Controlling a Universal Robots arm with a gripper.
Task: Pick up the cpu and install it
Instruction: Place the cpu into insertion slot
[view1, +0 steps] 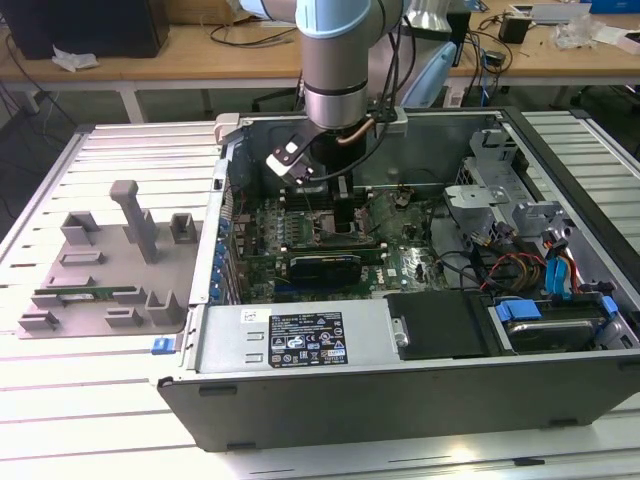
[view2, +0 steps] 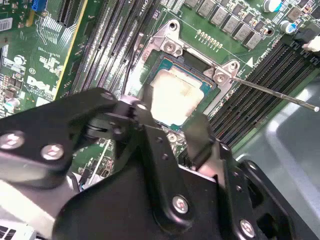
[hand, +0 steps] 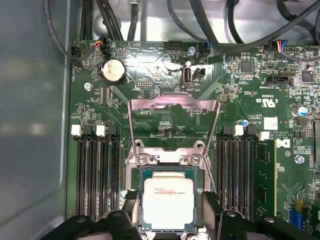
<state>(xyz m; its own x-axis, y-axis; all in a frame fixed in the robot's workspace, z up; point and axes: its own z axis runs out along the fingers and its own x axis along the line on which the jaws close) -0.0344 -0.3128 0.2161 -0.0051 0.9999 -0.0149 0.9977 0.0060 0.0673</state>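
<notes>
The cpu (hand: 168, 202) is a small square chip with a pale metal top, lying flat in the motherboard's socket (hand: 134, 161). My gripper (hand: 171, 199) reaches down over it, one black finger beside each of two opposite edges, not yet closed on the cpu. The second wrist view also shows the cpu (view2: 175, 97) between the gripper (view2: 172, 119) fingers. The socket's metal load plate (hand: 172, 107) stands swung up and open behind the chip. In the exterior view the gripper (view1: 340, 215) is deep inside the open computer case (view1: 400, 400), over the motherboard.
Black memory slots (hand: 95, 180) flank the socket on both sides, with a green memory stick (hand: 265, 175) in one. A thin metal lever (view2: 275, 92) sticks out beside the socket. Cables (view1: 500, 270) crowd the case. A grey parts tray (view1: 100, 270) lies at the exterior view's left.
</notes>
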